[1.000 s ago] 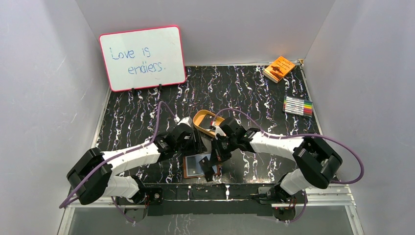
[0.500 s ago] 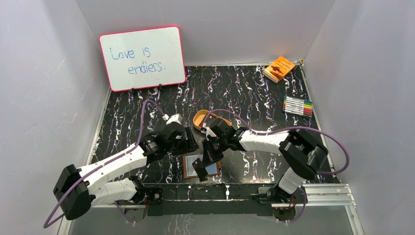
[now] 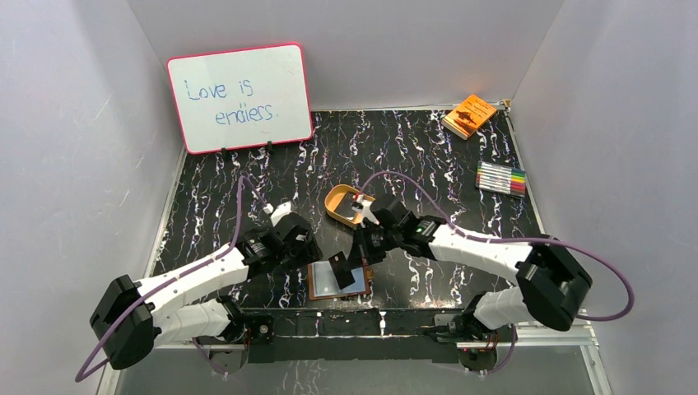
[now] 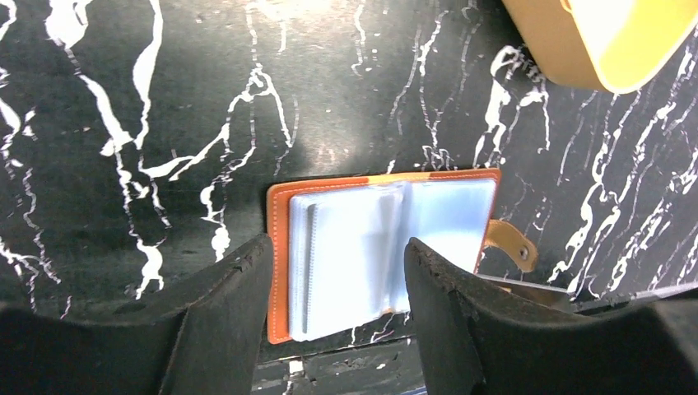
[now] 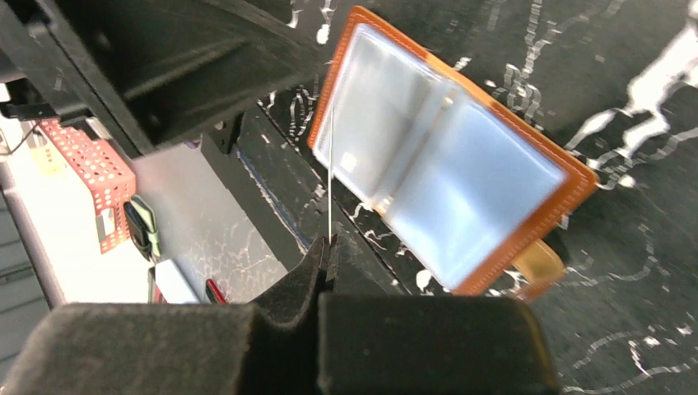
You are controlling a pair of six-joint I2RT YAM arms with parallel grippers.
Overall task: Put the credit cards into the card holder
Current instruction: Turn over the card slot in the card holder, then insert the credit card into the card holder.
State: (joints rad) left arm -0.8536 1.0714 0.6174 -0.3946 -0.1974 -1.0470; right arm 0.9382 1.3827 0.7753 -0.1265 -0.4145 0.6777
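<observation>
Plastic, thin and stiff: the dark card (image 3: 342, 269) is light and a little springy. Its faces are smooth, so I think it can slide or turn between the pads. Your right claw (image 5: 329, 244) is pressed together on one edge of it. In the right wrist view the card shows only edge-on, as a pale line over the card holder (image 5: 449, 164). The holder lies open and flat on the tabletop (image 4: 165, 123) near the front edge, with its clear sleeves (image 4: 362, 247) facing up. It looks soft and light, so it will probably shift when the card pushes in. Your left claw (image 4: 333, 255) hangs above it with fingers apart, holding nothing; it could press on the orange border. I cannot find the second card.
</observation>
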